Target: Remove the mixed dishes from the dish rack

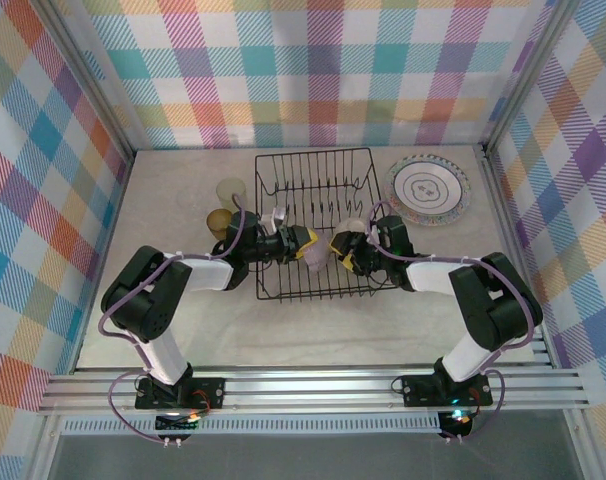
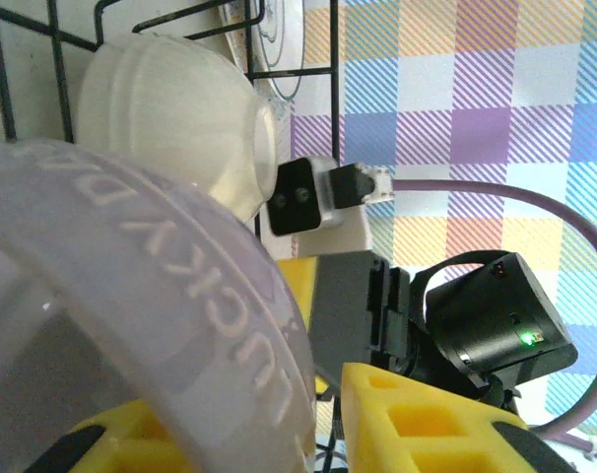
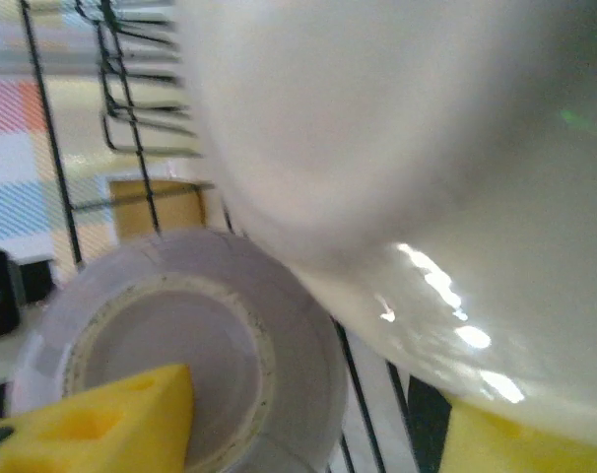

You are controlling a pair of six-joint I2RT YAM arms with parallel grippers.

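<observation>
beige table [image 1: 313,335], plaid walls [image 1: 323,70], left gripper [image 1: 307,245] at light purple bowl, grip unclear, right gripper [image 1: 341,250] grasping cream bowl [image 2: 170,118]

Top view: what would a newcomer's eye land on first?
The black wire rack at centre, with the left claw and the right claw reaching in from opposite sides, close together over its near half. After that, the patterned plate lying flat just right of the rack, and a pale cup and an amber cup standing just left of it.
</observation>
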